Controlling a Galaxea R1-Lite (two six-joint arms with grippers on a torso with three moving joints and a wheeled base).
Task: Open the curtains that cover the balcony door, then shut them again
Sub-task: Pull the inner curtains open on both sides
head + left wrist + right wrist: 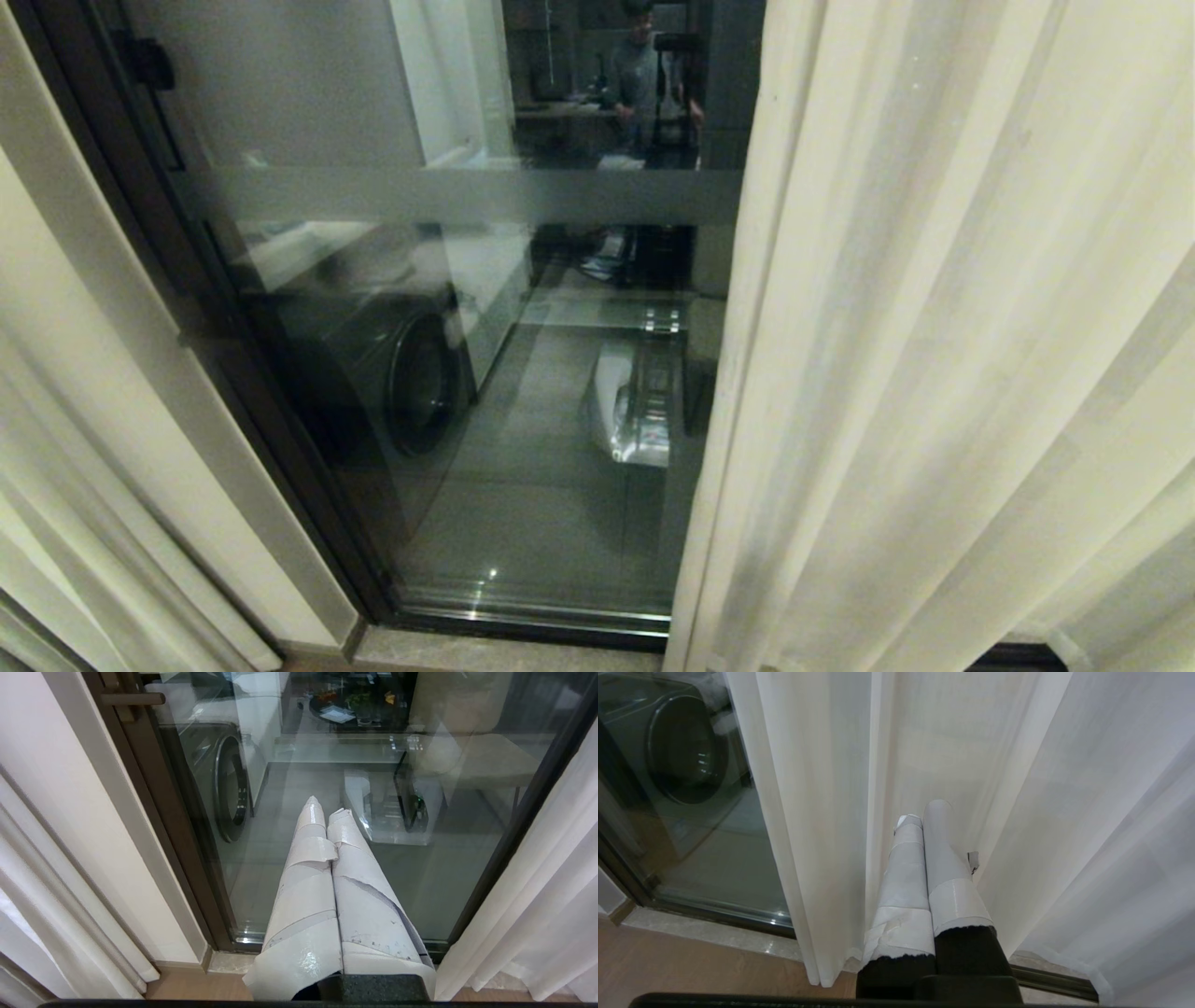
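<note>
The curtains take up most of what I can see, cream folds hanging to the floor over the right part of the doorway, with a thinner sheer layer further right; another cream panel hangs at the far left, so the middle stands uncovered. Between them is the balcony door, dark-framed glass with a frosted band across it; the room shows in the glass, a person among the reflections near the top. Behind the glass sits a dark washing machine with its round door, low on the left; a door handle sticks out from the frame on that side. A pale stone sill runs along the foot of the door, wooden floor before it. The left gripper points at the bare glass, its white-taped fingers pressed together, empty; the right gripper faces the curtain folds just beside the panel's edge, fingers likewise pressed together on nothing; whether it touches the cloth I cannot tell.
</note>
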